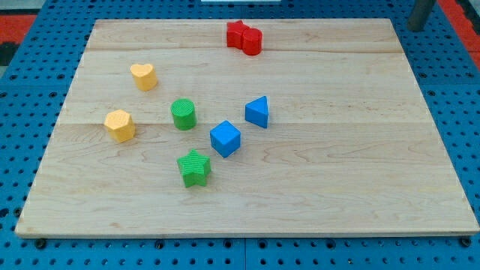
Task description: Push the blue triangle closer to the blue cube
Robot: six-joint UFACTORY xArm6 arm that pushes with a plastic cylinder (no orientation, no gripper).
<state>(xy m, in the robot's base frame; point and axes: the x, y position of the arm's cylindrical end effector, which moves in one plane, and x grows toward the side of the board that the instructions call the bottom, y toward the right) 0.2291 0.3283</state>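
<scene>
The blue triangle (257, 112) lies near the middle of the wooden board (360, 172). The blue cube (225, 139) sits just below and to the left of it, with a small gap between them. My rod shows at the view's top right corner, and my tip (415, 28) is just past the board's top right corner. It is far from both blue blocks and touches no block.
A green cylinder (183, 114) stands left of the blue cube and a green star (194, 167) below it. A yellow heart (143, 76) and a yellow hexagon (120, 125) lie at the left. A red block (244, 37) sits near the top edge.
</scene>
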